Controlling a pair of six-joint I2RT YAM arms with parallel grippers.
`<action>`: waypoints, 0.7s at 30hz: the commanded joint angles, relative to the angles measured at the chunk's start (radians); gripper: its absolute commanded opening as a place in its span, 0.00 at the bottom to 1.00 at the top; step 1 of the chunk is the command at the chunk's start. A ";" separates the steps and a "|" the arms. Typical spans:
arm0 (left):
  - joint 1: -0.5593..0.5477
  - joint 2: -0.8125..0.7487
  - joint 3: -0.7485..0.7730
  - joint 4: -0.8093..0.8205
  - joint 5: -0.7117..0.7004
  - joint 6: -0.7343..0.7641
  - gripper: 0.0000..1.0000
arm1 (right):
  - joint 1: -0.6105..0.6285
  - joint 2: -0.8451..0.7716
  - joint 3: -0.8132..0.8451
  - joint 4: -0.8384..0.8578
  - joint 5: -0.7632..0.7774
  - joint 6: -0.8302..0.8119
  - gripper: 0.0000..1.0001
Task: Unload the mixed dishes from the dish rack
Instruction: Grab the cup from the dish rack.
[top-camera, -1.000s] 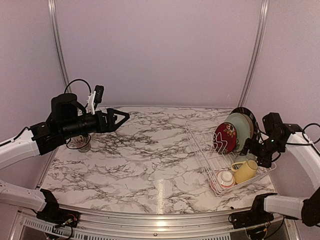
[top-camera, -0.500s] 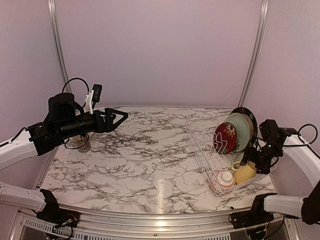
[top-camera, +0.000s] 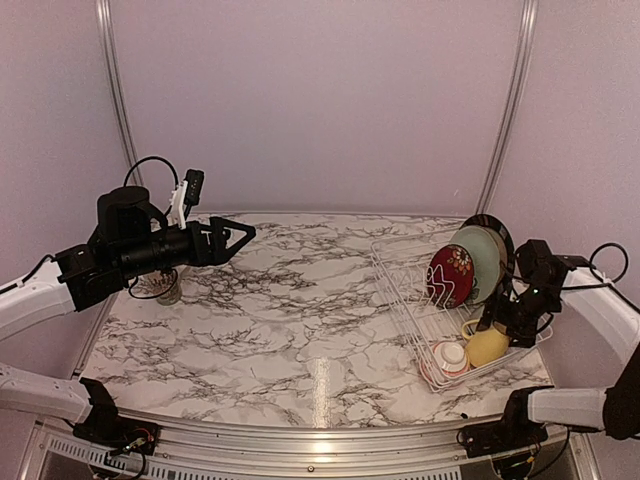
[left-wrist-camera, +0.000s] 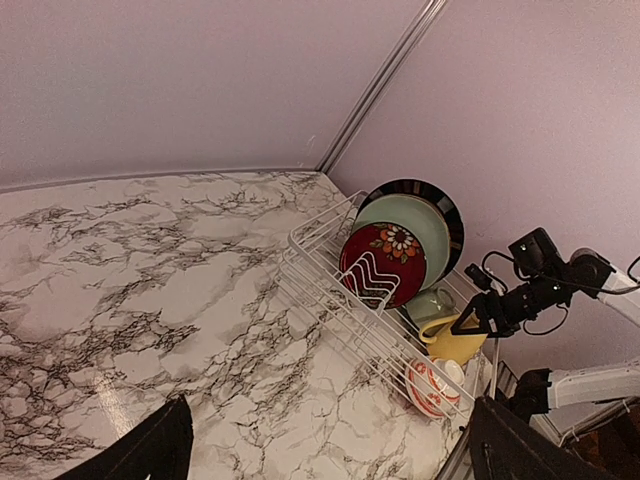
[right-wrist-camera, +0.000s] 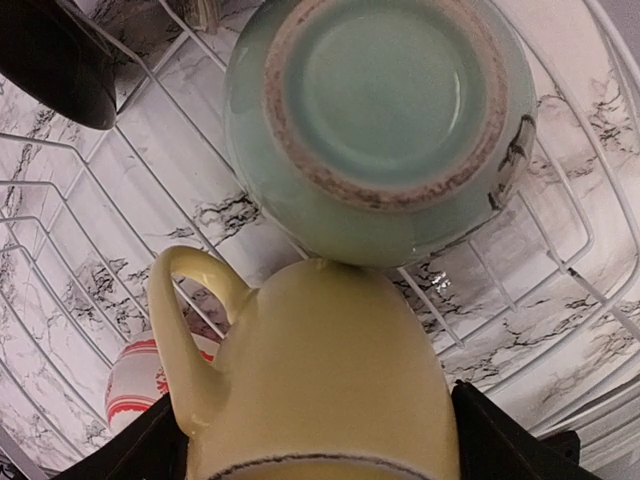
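The right claw (right-wrist-camera: 320, 440) has a finger on each side of the yellow mug (right-wrist-camera: 320, 360), which points straight at it. I cannot tell if it squeezes.

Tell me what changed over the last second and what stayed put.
The right gripper came down into the dish rack, and its fingers now straddle the yellow mug. Whether they have clamped it is unclear, and the mug has not visibly moved. The left gripper, open, barely shifted. The red patterned plate and red-rimmed bowl stayed in place.
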 joint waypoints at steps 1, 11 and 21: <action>-0.005 -0.019 0.006 -0.022 -0.005 0.012 0.99 | -0.005 0.020 0.000 0.046 0.000 0.006 0.88; -0.005 -0.041 0.002 -0.038 -0.021 0.011 0.99 | -0.006 0.016 -0.021 0.081 0.025 0.034 0.81; -0.004 -0.020 0.010 -0.032 -0.015 0.011 0.99 | -0.005 -0.035 -0.002 0.052 -0.008 0.030 0.44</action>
